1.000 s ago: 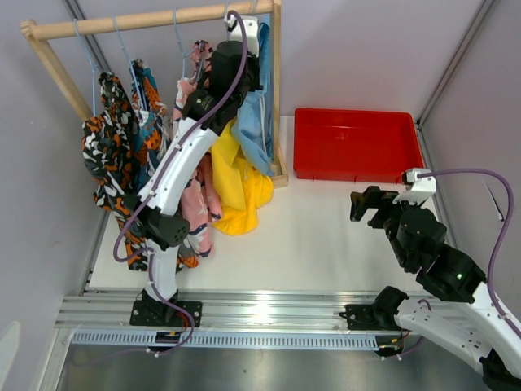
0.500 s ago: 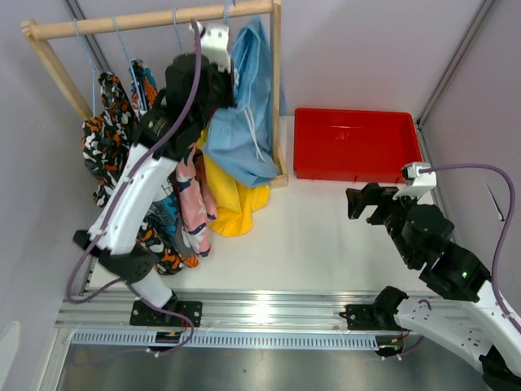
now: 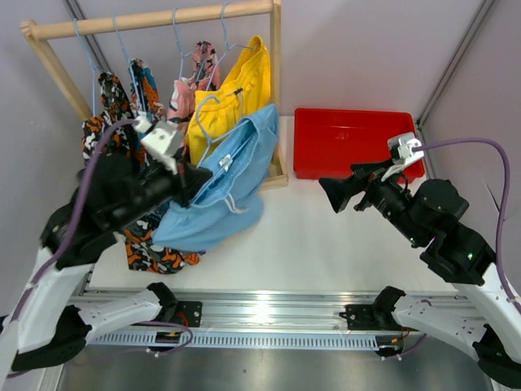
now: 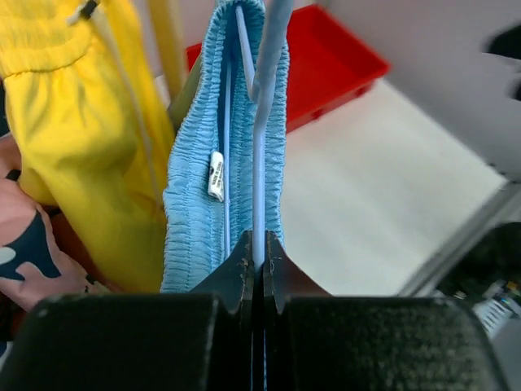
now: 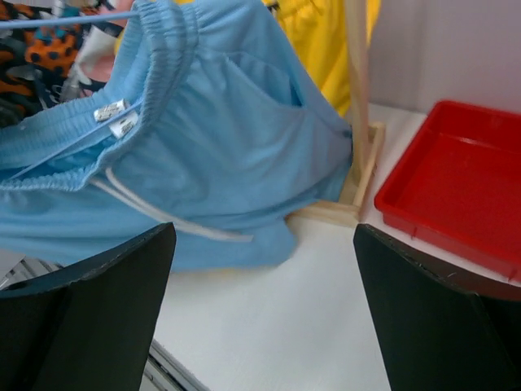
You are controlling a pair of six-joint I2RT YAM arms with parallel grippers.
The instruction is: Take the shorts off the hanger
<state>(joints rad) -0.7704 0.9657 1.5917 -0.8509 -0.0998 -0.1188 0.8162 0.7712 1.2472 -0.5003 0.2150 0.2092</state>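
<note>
Well, from above the left gripper (image 3: pixel 189 184) just looks buried in the light blue shorts (image 3: pixel 224 191). They sag over the table (image 3: pixel 326 236) on the near side of the wooden rack (image 3: pixel 155 18), below the yellow shorts (image 3: pixel 228 85). Its wrist camera settles it: the fingers are pinched tight on the blue wire hanger (image 4: pixel 260 147), which runs along the waistband. The right gripper (image 3: pixel 334 194) hovers spread wide, near the red tray (image 3: pixel 350 142), facing the shorts.

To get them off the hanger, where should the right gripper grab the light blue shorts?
Likely the light blue shorts' gathered waistband, from the right: it faces the open right gripper, while the left gripper pinches the hanger wire.
</note>
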